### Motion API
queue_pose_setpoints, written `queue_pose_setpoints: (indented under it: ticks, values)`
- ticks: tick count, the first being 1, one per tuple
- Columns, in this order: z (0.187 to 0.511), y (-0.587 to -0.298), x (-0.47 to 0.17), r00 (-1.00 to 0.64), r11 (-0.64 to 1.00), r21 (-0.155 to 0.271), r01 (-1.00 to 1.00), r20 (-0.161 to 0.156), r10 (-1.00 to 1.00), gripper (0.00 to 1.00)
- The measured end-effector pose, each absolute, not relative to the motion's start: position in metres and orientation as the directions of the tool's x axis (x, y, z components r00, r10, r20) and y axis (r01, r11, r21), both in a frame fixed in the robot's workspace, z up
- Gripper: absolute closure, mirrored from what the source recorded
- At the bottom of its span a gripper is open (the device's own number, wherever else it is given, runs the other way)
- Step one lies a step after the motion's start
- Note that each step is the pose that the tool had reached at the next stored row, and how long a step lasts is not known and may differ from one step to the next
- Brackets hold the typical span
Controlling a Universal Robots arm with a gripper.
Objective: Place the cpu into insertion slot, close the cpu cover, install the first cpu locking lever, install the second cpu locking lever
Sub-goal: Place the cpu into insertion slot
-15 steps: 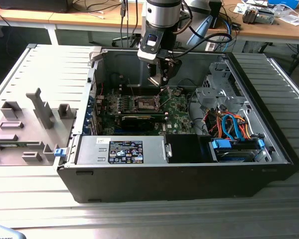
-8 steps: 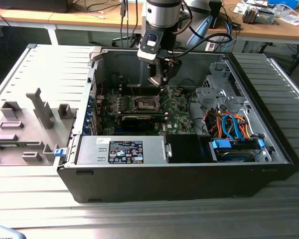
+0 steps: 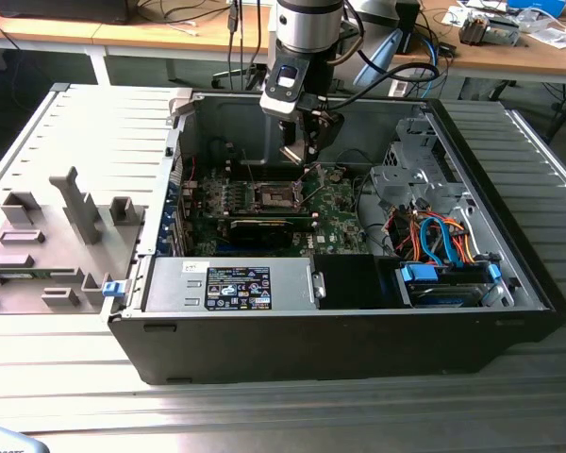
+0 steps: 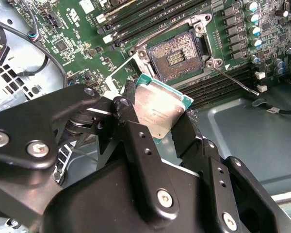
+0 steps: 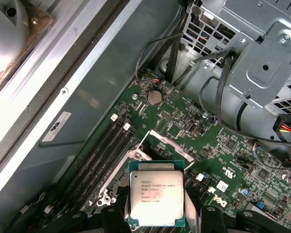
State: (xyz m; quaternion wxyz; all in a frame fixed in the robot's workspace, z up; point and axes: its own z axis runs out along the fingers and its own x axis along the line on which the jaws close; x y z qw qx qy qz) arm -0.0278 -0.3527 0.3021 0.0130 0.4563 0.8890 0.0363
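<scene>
My gripper (image 3: pixel 302 149) hangs inside the open computer case, above the motherboard and a little to the exterior view's right of the insertion slot (image 3: pixel 272 195). It is shut on the cpu (image 4: pixel 160 109), a silver-faced square chip clamped by its edges between the two black fingers (image 4: pixel 131 131). In the first wrist view the cpu (image 5: pixel 156 196) sits in front of the board, partly covering the socket. The insertion slot (image 4: pixel 177 54) lies bare, its dark contact field exposed. The cpu cover (image 5: pixel 169 143) stands swung up beside it. A thin locking lever (image 4: pixel 233 80) sticks out free past the socket corner.
Long black memory slots (image 4: pixel 150 14) flank the socket. A grey drive cage (image 3: pixel 415 160) with orange and blue cables (image 3: pixel 434 236) fills the case's right side in the exterior view. The power supply (image 3: pixel 255 283) sits at the front. A grey plate with part holders lies outside.
</scene>
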Motion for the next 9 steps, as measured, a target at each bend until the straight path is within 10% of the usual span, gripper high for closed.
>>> queue_pose_setpoints:
  ticks: [9]
  values:
    - [0.3019,-0.3527,-0.0278,-0.583,0.581,0.074,0.81,0.006,0.812,0.46]
